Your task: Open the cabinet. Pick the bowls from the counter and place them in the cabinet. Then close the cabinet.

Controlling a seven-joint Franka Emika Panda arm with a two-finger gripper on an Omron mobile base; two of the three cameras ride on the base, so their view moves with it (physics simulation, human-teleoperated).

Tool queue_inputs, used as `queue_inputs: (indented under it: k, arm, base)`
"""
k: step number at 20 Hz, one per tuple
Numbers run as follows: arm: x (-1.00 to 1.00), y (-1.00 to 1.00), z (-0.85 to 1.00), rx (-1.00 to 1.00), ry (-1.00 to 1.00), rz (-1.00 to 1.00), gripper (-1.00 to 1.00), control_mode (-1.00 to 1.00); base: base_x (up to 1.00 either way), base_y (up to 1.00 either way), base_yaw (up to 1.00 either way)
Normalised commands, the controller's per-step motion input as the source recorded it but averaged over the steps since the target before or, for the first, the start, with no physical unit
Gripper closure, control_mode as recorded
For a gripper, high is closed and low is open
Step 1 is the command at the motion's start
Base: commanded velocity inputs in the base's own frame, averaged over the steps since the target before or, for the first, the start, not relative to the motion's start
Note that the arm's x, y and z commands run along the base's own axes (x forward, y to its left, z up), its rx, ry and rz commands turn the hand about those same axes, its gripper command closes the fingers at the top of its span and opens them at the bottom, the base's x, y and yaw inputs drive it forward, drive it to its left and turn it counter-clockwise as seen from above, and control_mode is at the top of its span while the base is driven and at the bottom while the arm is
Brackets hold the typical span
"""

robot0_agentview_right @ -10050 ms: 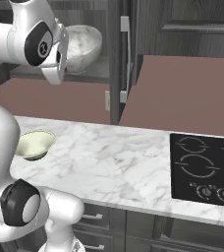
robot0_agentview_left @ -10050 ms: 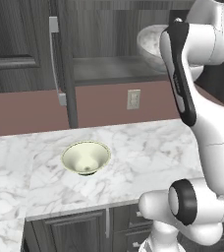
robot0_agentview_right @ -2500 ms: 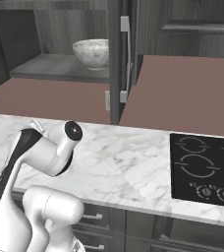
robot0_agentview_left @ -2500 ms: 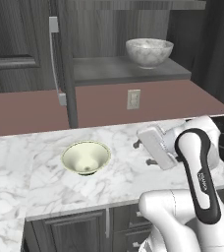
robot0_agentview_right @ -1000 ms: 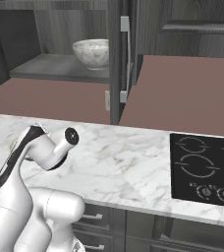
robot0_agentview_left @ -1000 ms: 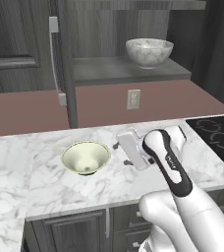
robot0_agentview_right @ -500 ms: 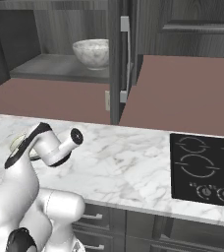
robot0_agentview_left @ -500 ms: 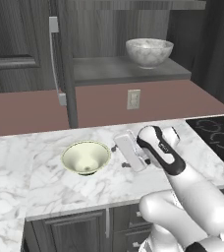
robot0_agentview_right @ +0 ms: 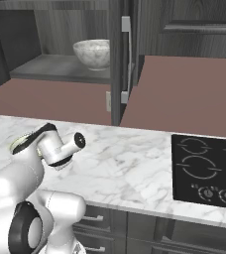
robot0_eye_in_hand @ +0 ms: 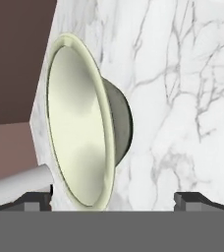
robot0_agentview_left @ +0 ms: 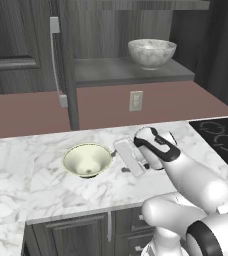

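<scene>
The hand (robot0_agentview_left: 117,159) is low over the table (robot0_agentview_left: 41,180), jaws spread wide and gripping nothing, just right of the cream bowl (robot0_agentview_left: 87,160). In the hand view the two fingertips (robot0_eye_in_hand: 35,199) stand far apart at the bottom, with the cream bowl (robot0_eye_in_hand: 82,123) upright between them and lying closer to the left tip; its greenish foot shows there, which the base views don't give. The left base view shows the bowl's inside, and there's nothing in it. From the right base view only a sliver of the cream bowl's rim (robot0_agentview_right: 20,144) peeks past the arm, but that side gives the black cooktop (robot0_agentview_right: 206,173) at the table's right end.

Up on the far wall, the cabinet (robot0_agentview_left: 131,70) stands open, its door (robot0_agentview_left: 66,60) swung out with the silver handle (robot0_agentview_left: 56,60) on it. The marbled bowl (robot0_agentview_left: 152,53) sits on the cabinet shelf, upright, towards the right. A wall socket (robot0_agentview_left: 135,100) is below it.
</scene>
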Motion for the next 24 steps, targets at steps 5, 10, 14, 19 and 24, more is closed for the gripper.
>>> queue_inputs:
  k: [5,10,14,19,24]
  arm:
    - [0.13,0.14,-0.33,0.00,0.00,0.00,-1.00,-1.00]
    - [0.19,0.15,-0.16,0.00,-0.01,0.00,-1.00,-1.00]
    - [0.18,0.14,-0.09,0.00,-0.03,0.00,-1.00,-1.00]
    - [0.13,0.18,-0.23,0.00,0.00,0.00,-1.00,-1.00]
    - [0.15,0.23,-0.37,0.00,0.00,0.00,-1.00,-1.00]
  base:
    - [0.00,0.00,0.00]
    - [0.00,0.00,0.00]
    - [0.00,0.00,0.00]
    - [0.00,0.00,0.00]
    - [0.00,0.00,0.00]
